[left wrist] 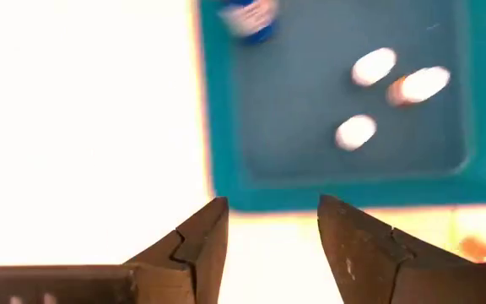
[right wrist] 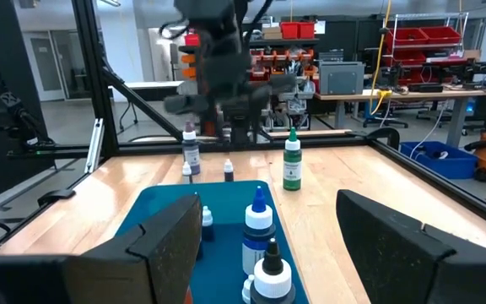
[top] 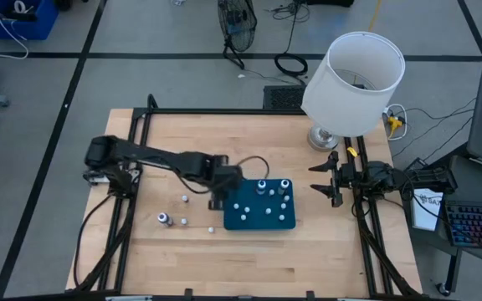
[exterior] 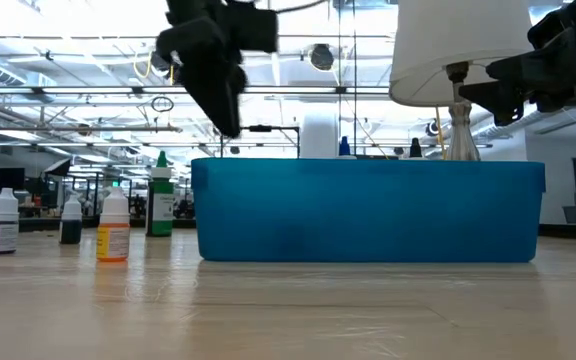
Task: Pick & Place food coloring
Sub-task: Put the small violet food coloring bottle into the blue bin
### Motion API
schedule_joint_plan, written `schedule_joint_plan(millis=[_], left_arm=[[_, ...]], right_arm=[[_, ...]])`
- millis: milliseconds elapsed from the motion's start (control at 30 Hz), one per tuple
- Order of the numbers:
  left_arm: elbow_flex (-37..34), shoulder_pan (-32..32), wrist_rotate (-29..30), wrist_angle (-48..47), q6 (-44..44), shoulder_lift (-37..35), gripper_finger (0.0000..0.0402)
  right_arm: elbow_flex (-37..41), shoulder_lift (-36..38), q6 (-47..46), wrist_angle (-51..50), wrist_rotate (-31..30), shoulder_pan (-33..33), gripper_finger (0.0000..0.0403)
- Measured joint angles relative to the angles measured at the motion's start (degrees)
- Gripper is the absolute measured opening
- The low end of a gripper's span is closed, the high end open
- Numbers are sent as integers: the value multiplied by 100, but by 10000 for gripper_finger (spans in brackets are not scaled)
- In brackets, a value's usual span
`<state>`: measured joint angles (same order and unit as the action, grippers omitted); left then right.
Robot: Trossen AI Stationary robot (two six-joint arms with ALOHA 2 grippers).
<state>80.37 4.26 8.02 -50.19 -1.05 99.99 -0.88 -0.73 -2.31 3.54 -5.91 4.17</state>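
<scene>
1. Bottles in tray [top: 287, 219]: about ten stand inside the teal tray near the table's middle, white caps up; one blue-labelled bottle [left wrist: 249, 19] sits near a tray corner, three more cluster by the opposite wall [left wrist: 357, 131].
2. Loose bottles [top: 165, 218]: about four on the bare table [top: 182, 259] between the tray and the left edge, well apart from each other. Low view shows a purple-labelled one [exterior: 1, 222], an orange one [exterior: 113, 228], a dark one [exterior: 70, 222] and a tall green-capped one [exterior: 160, 196], all upright.
3. Left gripper [top: 217, 199]: hovers above the table just beside the tray's left wall, fingers parted, nothing between them; it is raised clear of the tray rim in the low view [exterior: 218, 95].
4. Right gripper [top: 323, 178]: waits near the table's right edge, jaws wide apart, empty.
5. Lamp [top: 354, 75]: white shade, stands at the table's far right corner, just behind the right gripper.
</scene>
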Motion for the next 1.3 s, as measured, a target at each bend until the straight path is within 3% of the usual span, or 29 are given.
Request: schedule_joint_plan(millis=[133, 233, 333, 467, 833, 1133, 1300], left_arm=[[-89, -133, 533, -750, 552, -512, 176], [-294, -284, 92, -1106, 1265, -695, 173], [-637, -239, -281, -1218, 1426, -791, 173], [-1128, 71, -332, -1531, 1520, -786, 173], [-2007, 681, -171, -1498, 3267, -789, 178], [-2559, 719, -324, -841, 3161, -787, 226], [-2639, 719, -353, -641, 3070, -787, 232]], right_arm=[[0, 0, 0, 3, 0, 2, 263], [2, 0, 0, 4, 0, 1, 263], [1, 0, 0, 6, 0, 1, 263], [0, 2, 0, 6, 0, 0, 263], [2, 0, 0, 6, 0, 0, 263], [1, 0, 0, 6, 0, 2, 263], [1, 0, 0, 5, 0, 0, 263]])
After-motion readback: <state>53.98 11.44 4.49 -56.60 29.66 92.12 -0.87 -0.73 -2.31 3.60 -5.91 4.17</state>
